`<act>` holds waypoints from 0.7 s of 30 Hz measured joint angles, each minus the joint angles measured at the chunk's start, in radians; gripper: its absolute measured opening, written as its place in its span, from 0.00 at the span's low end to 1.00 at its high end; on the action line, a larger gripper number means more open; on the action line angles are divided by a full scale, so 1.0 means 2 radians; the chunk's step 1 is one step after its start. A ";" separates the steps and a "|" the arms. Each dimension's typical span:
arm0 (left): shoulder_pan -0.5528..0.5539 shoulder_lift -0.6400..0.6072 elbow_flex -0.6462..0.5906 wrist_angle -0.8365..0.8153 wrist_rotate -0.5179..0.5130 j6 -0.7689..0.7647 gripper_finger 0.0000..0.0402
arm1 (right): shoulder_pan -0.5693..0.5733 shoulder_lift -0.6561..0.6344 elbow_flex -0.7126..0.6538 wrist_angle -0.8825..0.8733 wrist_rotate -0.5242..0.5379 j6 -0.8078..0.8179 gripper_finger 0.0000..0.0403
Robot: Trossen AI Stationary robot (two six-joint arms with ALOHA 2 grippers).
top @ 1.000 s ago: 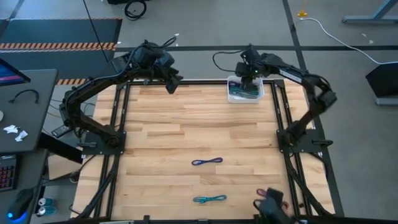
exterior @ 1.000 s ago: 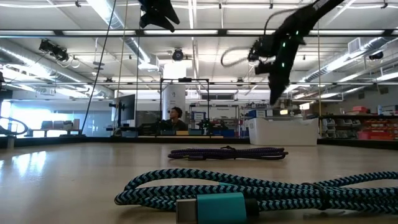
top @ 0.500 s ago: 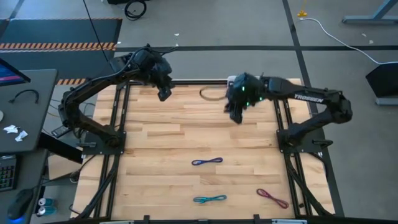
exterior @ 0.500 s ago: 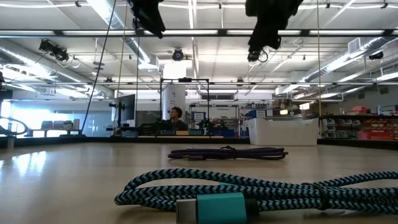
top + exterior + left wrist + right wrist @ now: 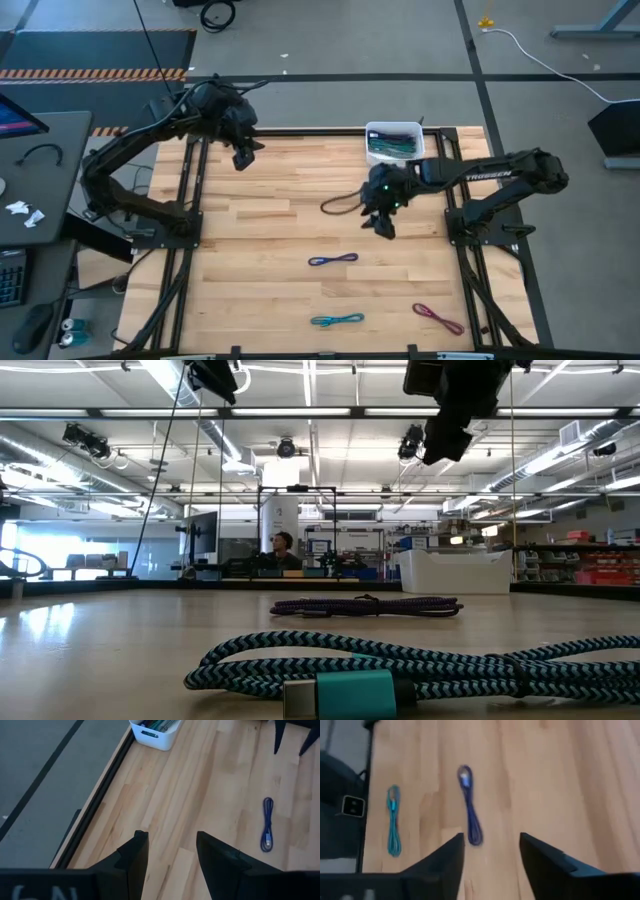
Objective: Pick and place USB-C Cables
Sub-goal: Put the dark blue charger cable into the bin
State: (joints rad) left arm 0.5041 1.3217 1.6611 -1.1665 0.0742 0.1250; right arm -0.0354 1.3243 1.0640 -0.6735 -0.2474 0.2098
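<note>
- Three loose USB-C cables lie on the wooden table [image 5: 250,220] in the high view: a purple cable [image 5: 333,260] just below the right gripper [image 5: 385,226], a teal cable [image 5: 336,320] farther from it toward the near edge, and a maroon cable [image 5: 438,318] off to that gripper's outer side. The purple and teal ones run crosswise; the maroon one lies on a slant. The white bin [image 5: 393,143] behind the right gripper holds more cables. The left gripper [image 5: 241,159] hangs over the far left edge, well apart from every cable.
- Low view: only here does the teal cable [image 5: 400,665] show its braid and teal plug, long axis across the picture, with the purple cable [image 5: 366,605] behind it and the white bin [image 5: 455,571] beyond. Both arms hang above; their fingers cannot be read here. A person sits in the room behind.
- Left wrist view: the left gripper [image 5: 170,855] has its fingers spread with bare wood between; the white bin [image 5: 152,732] and purple cable [image 5: 267,824] lie well ahead.
- Right wrist view: the right gripper [image 5: 490,852] is spread wide and empty, the purple cable [image 5: 470,819] just ahead of its fingertips, pointing lengthwise away, the teal cable [image 5: 393,820] parallel beside it.
</note>
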 joint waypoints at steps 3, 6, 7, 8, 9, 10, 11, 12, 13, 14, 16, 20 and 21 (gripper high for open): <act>0.000 -0.012 0.000 -0.006 0.000 -0.005 0.43 | 0.022 0.007 -0.029 0.074 0.009 -0.027 0.59; -0.002 -0.021 0.000 -0.010 0.000 -0.017 0.43 | 0.048 0.030 -0.056 0.132 0.034 -0.057 0.67; -0.003 -0.023 0.000 -0.010 0.000 -0.019 0.43 | 0.056 0.039 -0.061 0.148 0.041 -0.066 0.69; -0.005 -0.024 0.000 -0.011 0.000 -0.022 0.43 | 0.063 0.049 -0.066 0.160 0.047 -0.074 0.71; -0.008 -0.026 0.000 -0.011 0.000 -0.029 0.43 | 0.069 0.060 -0.068 0.176 0.052 -0.082 0.72; -0.010 -0.028 0.000 -0.013 0.000 -0.033 0.43 | 0.074 0.072 -0.070 0.193 0.056 -0.089 0.73; -0.010 -0.029 0.000 -0.017 0.000 -0.034 0.43 | 0.079 0.084 -0.071 0.206 0.060 -0.093 0.74; -0.013 -0.031 0.000 -0.019 0.000 -0.034 0.43 | 0.083 0.096 -0.072 0.217 0.065 -0.095 0.74; -0.016 -0.031 0.000 -0.018 0.000 -0.034 0.43 | 0.086 0.109 -0.072 0.231 0.071 -0.096 0.74; -0.019 -0.031 0.000 -0.019 0.000 -0.036 0.43 | 0.089 0.122 -0.072 0.241 0.075 -0.097 0.74; -0.023 -0.030 0.000 -0.018 0.000 -0.038 0.43 | 0.095 0.147 -0.072 0.270 0.074 -0.103 0.73; -0.030 -0.030 0.000 -0.018 0.000 -0.040 0.43 | 0.109 0.197 -0.072 0.335 0.072 -0.122 0.70; -0.032 -0.030 0.000 -0.018 0.000 -0.041 0.43 | 0.112 0.209 -0.072 0.344 0.077 -0.121 0.69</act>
State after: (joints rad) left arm 0.4399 1.2613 1.6615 -1.2030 0.0738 0.0435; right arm 0.1886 1.7433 0.9203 0.0149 -0.0939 -0.0329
